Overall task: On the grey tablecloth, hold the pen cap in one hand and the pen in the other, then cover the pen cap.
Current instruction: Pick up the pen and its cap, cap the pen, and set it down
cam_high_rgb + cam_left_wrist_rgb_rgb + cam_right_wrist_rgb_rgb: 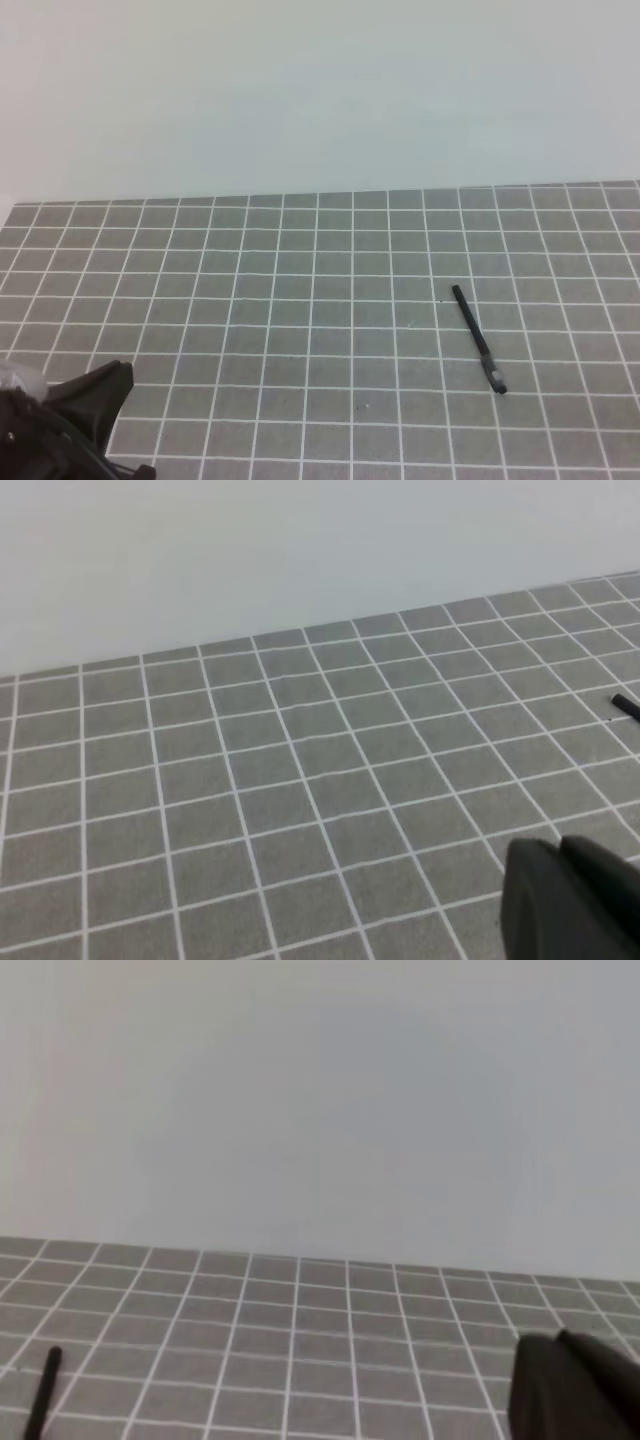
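Exterior high: I saw the pen point(477, 338) lying flat on the grey tablecloth point(300, 300), right of centre, slanting down to the right, apparently with the pen cap point(495, 378) on its lower end; the left arm point(60, 415) sat in the bottom-left corner, well apart. Left wrist: left fingers point(570, 900) were closed on nothing, pen end point(626, 706) at the right edge. Right wrist: right fingers point(575, 1390) were closed and empty too, pen point(42, 1400) at bottom left.

Plain pale wall point(320, 90)

The smooth, pale grey-white wall rises along the far edge of the gridded surface, unmarked, filling the upper part of every view.
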Motion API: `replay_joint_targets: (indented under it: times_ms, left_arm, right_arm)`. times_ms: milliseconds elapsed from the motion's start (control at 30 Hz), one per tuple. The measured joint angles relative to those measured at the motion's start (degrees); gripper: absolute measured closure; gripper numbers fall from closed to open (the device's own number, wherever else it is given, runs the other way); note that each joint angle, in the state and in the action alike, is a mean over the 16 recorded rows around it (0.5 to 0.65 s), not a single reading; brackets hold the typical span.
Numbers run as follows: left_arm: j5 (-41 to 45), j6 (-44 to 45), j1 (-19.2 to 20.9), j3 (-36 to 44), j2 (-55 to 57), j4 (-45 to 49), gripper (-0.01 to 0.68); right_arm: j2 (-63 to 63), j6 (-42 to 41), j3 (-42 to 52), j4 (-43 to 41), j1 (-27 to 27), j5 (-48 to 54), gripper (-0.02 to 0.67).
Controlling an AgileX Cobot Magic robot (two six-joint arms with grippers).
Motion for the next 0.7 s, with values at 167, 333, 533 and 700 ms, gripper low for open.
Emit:
replay_joint_targets:
  times_ms: [167,333,533,700]
  left_arm:
    - [0.0,0.0,0.0,0.0,0.0,0.0,0.675]
    - [0.0,0.0,0.0,0.0,0.0,0.0,0.675]
    - [0.0,0.3,0.0,0.0,0.0,0.0,0.675]
    - [0.0,0.5,0.0,0.0,0.0,0.0,0.675]
  right_arm:
    - [-1.4,0.0,0.0,0.6,-0.9,1.0,0.650]
    - [-1.6,-4.9,0.0,4.7,-0.9,1.7,0.650]
    - [-1.9,-12.5,0.0,10.3,-0.9,5.1,0.650]
    - [-2.2,-18.3,0.0,14.4,-0.9,10.2,0.650]
